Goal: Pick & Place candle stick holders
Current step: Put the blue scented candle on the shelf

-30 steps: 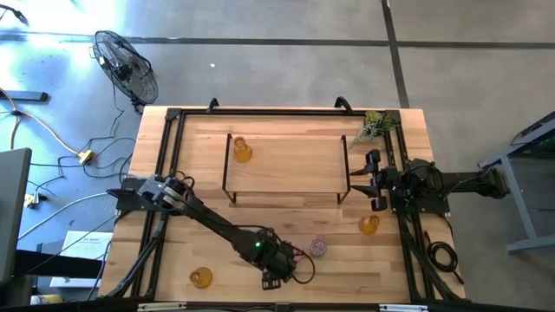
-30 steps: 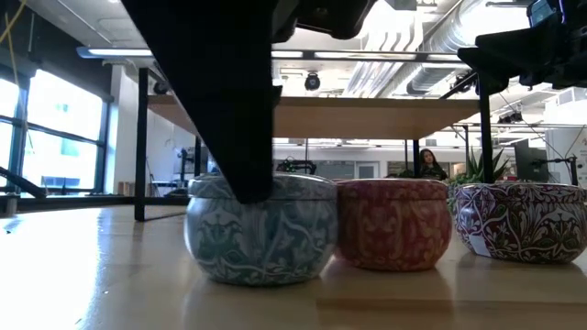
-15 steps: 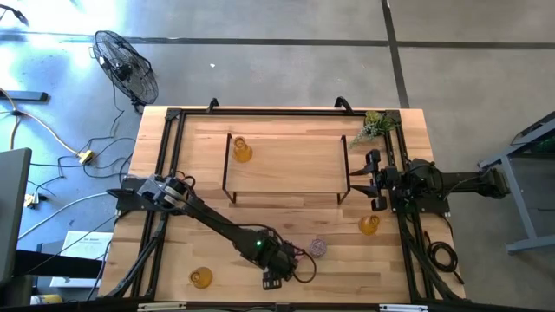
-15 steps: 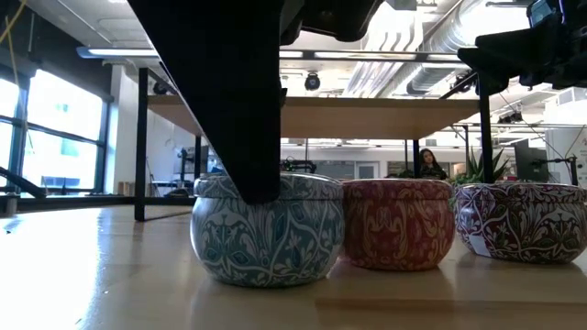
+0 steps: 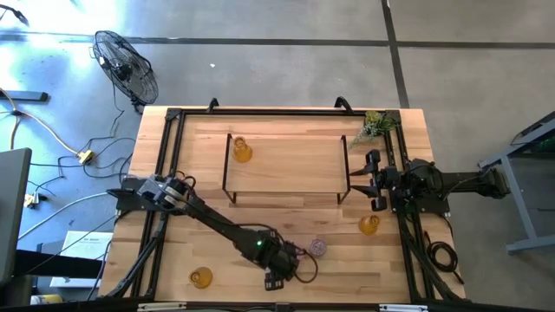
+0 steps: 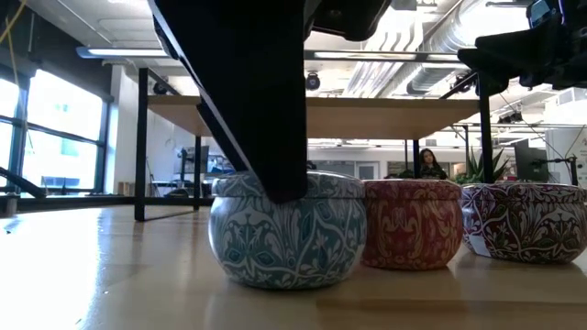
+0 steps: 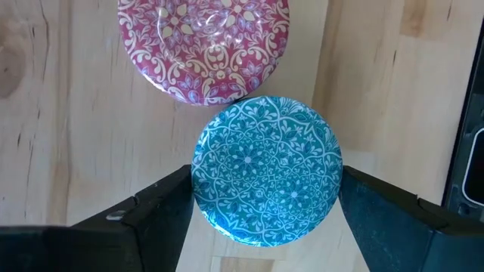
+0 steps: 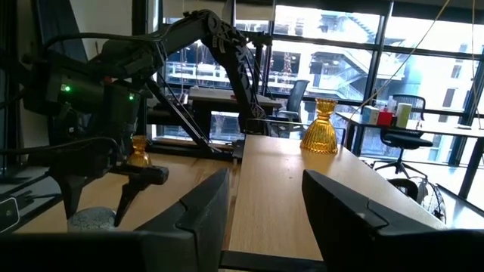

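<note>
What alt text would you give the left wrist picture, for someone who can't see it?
The left gripper straddles a round blue patterned candle holder, one dark finger at each side, seen from directly above. A pink patterned holder touches it on the wooden table.

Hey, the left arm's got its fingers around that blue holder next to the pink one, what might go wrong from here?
1. The blue holder touches the pink holder, so lifting or dragging it may nudge the pink one.
2. The left hand straddles the blue holder's round wall; a grip on a curved side could slip or tilt it.
3. The purple holder sits just past the pink one, so any shove might run down the row.
</note>
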`<act>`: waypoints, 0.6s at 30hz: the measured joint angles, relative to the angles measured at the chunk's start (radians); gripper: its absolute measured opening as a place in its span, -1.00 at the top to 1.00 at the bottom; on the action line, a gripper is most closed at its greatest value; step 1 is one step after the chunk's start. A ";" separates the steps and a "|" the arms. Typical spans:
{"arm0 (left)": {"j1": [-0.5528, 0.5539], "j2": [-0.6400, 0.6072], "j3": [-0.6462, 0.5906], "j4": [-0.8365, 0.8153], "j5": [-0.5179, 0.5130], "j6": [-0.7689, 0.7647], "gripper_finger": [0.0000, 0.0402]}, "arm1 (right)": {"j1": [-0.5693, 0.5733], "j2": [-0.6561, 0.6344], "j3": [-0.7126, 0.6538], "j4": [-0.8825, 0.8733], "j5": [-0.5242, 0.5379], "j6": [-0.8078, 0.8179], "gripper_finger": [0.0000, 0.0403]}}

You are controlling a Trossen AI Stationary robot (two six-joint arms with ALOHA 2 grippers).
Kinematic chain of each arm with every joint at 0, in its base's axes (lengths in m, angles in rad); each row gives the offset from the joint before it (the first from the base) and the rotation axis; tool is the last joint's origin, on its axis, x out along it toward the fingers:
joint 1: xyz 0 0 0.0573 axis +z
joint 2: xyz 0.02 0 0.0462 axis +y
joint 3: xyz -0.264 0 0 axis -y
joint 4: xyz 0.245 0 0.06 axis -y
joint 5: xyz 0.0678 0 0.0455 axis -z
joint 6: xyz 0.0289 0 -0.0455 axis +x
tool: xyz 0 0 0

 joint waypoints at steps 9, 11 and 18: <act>0.000 0.000 0.000 0.011 0.007 0.025 -0.51 | 0.000 0.000 0.000 -0.002 0.000 0.000 0.18; 0.000 0.000 0.001 0.009 0.010 0.024 -0.47 | 0.000 0.000 0.000 -0.006 0.000 0.000 0.18; 0.000 0.000 0.001 0.005 0.019 0.021 -0.37 | 0.000 0.000 0.000 -0.009 0.000 0.000 0.18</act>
